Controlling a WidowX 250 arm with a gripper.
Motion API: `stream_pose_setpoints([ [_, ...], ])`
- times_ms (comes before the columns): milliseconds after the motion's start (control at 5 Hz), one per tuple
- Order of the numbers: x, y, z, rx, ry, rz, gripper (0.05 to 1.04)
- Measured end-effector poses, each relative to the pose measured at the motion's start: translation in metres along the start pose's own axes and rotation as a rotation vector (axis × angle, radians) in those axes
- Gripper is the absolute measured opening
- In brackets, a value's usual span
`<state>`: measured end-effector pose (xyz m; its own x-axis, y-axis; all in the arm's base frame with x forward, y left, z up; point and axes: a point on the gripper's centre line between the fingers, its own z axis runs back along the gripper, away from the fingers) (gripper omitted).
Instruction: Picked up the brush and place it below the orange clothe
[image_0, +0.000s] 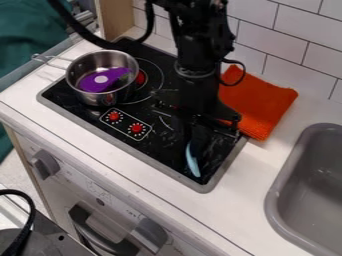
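White tiles (260, 42) back the counter (242, 187) and stove (60, 95), my gripper (202, 122) above; I can't tell the jaws' opening or hold.

A wall of white rectangular tiles with thin dark grout (304, 25) rises behind the white toy-kitchen counter (244, 200), while an upright tan wooden panel (115, 17) stands at its back left corner. Into the counter are set a black stovetop with a grey rim (204, 188) and, by the right edge, a grey rounded sink (270, 197). Below the front edge, a pale panel (87, 187) carries grey knobs (45, 164); dark green fabric (20, 50) hangs beyond the left edge, above a light floor (15, 172).
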<state>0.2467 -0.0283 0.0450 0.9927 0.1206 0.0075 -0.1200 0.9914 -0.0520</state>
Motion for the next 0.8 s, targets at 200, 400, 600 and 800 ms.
stream_pose_setpoints([
  [200, -0.003, 0.003, 0.005, 0.020, 0.006, 0.014, 0.412],
  [400, -0.003, 0.003, 0.034, 0.051, -0.060, 0.009, 0.724],
  [600, 0.004, 0.002, 0.045, 0.054, -0.104, 0.005, 0.989],
  [800, 0.016, -0.005, 0.059, 0.064, -0.142, -0.019, 1.006],
])
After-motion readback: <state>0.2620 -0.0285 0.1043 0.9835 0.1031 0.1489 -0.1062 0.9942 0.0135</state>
